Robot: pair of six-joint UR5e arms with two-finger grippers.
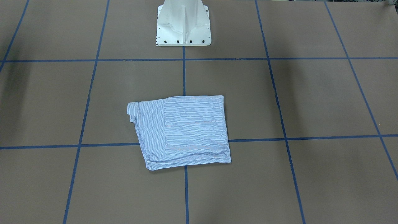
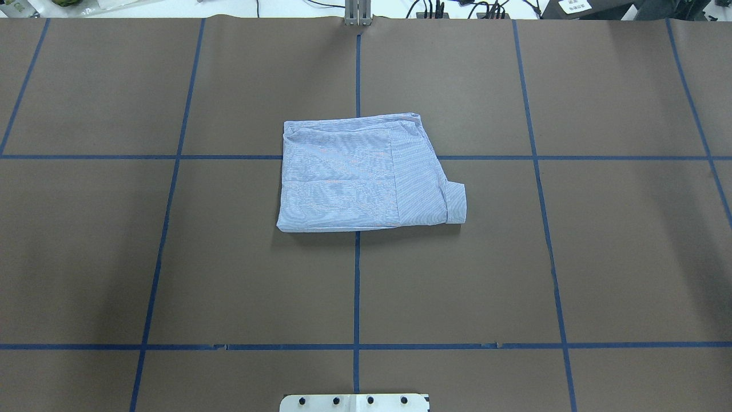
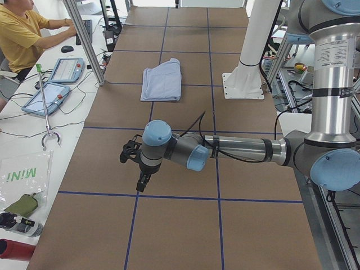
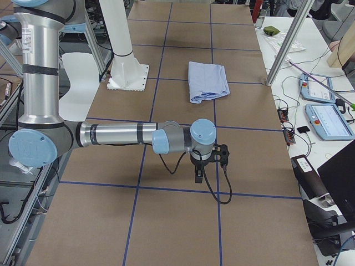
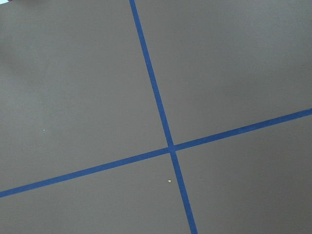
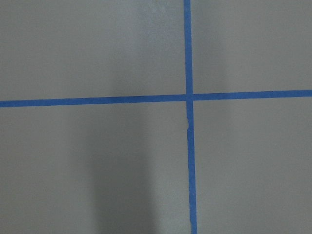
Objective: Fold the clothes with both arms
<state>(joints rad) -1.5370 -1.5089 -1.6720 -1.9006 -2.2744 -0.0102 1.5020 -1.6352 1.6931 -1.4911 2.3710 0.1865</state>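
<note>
Brown desk (image 2: 229, 257), blue tape grid (image 5: 170, 147), and that's all either wrist camera gets. Only the side views catch the claws: left claw (image 3: 136, 167) low over the desk at one end, right claw (image 4: 211, 164) likewise at the other, jaw width impossible to tell. Well beyond both, the shirt (image 2: 354, 171) lies folded flat mid-desk. Overhead shows one cuff (image 2: 456, 201) poking out, and the front view has the white pedestal (image 1: 183, 25) farther back.

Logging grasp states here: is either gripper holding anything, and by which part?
Nothing is held: the folded shirt lies alone on the table, well apart from the left gripper and the right gripper.
</note>
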